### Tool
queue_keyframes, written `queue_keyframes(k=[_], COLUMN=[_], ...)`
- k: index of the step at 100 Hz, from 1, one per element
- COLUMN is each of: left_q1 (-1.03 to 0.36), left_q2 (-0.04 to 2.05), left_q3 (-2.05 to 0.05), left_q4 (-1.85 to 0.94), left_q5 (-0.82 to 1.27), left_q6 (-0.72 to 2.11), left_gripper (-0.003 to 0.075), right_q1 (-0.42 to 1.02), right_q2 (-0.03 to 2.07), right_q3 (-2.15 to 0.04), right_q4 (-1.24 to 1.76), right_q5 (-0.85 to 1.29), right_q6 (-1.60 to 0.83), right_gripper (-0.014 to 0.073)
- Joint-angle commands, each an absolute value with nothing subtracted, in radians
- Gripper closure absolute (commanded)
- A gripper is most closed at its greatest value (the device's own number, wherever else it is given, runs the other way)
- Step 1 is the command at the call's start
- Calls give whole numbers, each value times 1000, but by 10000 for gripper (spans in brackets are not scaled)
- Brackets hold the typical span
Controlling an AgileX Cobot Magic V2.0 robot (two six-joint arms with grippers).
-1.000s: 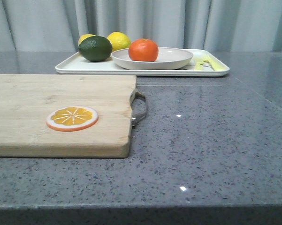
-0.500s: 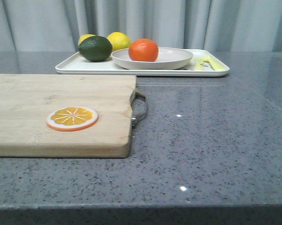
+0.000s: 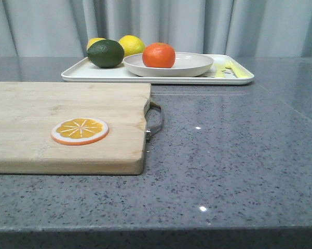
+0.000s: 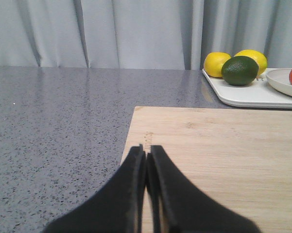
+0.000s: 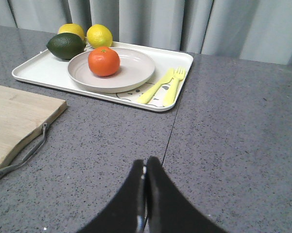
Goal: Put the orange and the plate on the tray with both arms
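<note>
Sitting in the plate (image 3: 168, 65), the orange (image 3: 158, 55) rested a little toward its left side, and the plate itself lay on the white tray (image 3: 78, 72) at the far side of the grey table (image 3: 233, 155). Two lemons (image 5: 99, 35) and a dark green avocado (image 3: 105, 53) shared the tray's left end — a yellow fork and spoon (image 5: 167, 86) lay at its right end, beside the plate. Nearer the camera, a wooden cutting board (image 3: 67, 119) carried a flat orange slice (image 3: 79, 130). The left gripper (image 4: 146, 160) hovered over the board with its fingers pressed together, holding nothing. The right gripper (image 5: 145, 170) was likewise closed and empty, above bare table — well apart from the tray.
</note>
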State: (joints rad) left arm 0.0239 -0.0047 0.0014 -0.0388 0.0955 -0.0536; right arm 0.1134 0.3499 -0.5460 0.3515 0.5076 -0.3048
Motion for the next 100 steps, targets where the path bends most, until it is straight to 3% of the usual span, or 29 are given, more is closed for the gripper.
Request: queue_keyframes(k=[1, 38, 74, 100], left_q1=[24, 24, 24, 24], left_q2=[-39, -39, -39, -39], left_q3=[11, 11, 11, 11], left_q4=[-40, -40, -40, -40], left_q5=[28, 28, 28, 28], left_q6=[-63, -63, -63, -63], left_gripper=[741, 740, 741, 741], right_q1=[113, 99, 80, 1], right_q2=[366, 370, 276, 142], right_q3=[-570, -554, -385, -201], right_q4=[356, 250, -146, -146], right_q5=[427, 304, -34, -53], right_q6=[-309, -300, 89, 105], right_gripper=[661, 661, 661, 661])
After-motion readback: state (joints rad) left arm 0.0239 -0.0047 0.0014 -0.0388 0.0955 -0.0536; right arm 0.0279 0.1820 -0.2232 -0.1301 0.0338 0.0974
